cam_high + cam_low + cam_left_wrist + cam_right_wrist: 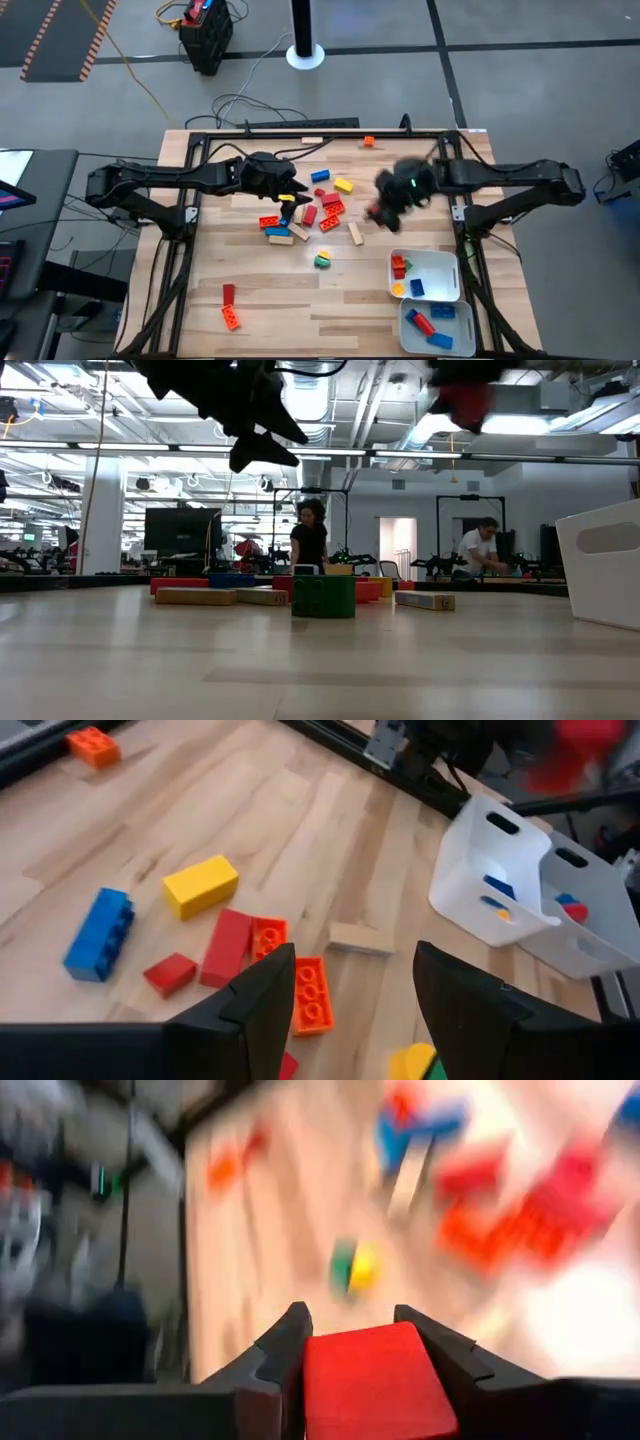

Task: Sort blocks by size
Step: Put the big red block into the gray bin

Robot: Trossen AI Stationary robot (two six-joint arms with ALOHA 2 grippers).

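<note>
- Pale wooden planks make up the table (300,300), framed by dark rails, with a grey floor and cables around it.
- Beyond the table edge, the low view shows a bright workshop with two people (309,538) at benches far back.
- The right gripper (352,1335) hangs above the table, just right of the central pile, its fingers closed on a plain red rectangular block (372,1380); the same red block (462,398) shows high above the table in the low view.
- The left gripper (352,990) hovers over the left part of the pile with its fingers spread apart and nothing between them.
- Under it lie a blue studded brick (98,934), an orange studded brick (309,994) and a short tan wooden block (360,939).
- A green and yellow stacked brick (323,261) sits apart, in front of the pile.
- Two red and orange bricks (229,306) lie near the table's front left.
- One orange brick (368,142) rests alone by the far rail.
- Two white rectangular plastic trays (440,262) stand at the front right, touching each other, each holding a few red and blue bricks, the far one also a yellow piece.
</note>
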